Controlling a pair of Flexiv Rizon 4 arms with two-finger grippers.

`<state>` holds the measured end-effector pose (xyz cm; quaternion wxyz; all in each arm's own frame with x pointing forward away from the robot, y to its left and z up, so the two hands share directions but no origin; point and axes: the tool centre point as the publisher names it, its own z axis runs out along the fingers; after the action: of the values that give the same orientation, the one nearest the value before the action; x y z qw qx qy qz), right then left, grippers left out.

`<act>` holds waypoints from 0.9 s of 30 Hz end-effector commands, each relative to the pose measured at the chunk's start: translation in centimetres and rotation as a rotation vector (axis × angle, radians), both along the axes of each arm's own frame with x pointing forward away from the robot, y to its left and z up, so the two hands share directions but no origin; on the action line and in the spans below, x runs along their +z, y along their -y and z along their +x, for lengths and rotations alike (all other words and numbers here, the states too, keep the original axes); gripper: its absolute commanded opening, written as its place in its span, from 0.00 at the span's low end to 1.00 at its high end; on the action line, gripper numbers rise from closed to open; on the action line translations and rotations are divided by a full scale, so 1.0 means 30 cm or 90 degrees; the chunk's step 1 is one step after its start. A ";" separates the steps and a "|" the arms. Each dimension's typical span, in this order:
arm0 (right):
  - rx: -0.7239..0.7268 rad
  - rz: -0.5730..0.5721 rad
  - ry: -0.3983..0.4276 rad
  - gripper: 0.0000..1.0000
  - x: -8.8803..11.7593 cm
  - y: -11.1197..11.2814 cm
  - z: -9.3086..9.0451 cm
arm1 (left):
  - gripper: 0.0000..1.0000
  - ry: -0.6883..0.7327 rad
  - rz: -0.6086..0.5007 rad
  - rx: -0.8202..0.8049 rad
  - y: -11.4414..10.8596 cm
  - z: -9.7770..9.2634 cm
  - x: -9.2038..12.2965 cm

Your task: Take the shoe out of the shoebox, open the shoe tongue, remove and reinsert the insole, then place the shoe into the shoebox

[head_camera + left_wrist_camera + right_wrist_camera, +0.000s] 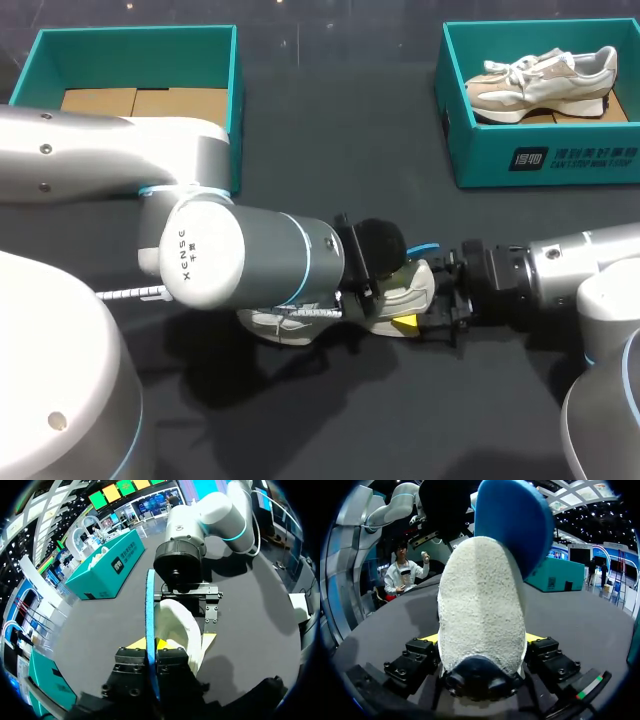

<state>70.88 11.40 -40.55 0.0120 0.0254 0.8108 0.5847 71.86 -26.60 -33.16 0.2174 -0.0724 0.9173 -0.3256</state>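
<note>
Pinching insole in my left claw, right claw clamped on shoe, I judge reinsertion next, needing toe-first alignment.

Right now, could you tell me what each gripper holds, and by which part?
The left gripper, jaws shut, pinches the blue insole by one end. The right gripper clamps the shoe by its heel.
</note>
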 end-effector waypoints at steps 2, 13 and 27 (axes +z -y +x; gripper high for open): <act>0.000 -0.003 0.000 0.00 0.005 -0.005 -0.003 | 0.00 -0.014 -0.007 -0.014 0.020 0.002 0.032; 0.000 -0.003 0.000 0.00 0.005 -0.005 -0.003 | 0.00 -0.080 -0.009 -0.089 0.087 0.012 0.122; 0.000 -0.003 0.000 0.00 0.005 -0.005 -0.003 | 0.00 -0.203 -0.002 -0.148 0.149 0.029 0.207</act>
<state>70.85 11.43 -40.53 0.0119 0.0251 0.8107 0.5848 72.20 -30.78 -27.60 0.0900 -0.0383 0.9360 -0.3381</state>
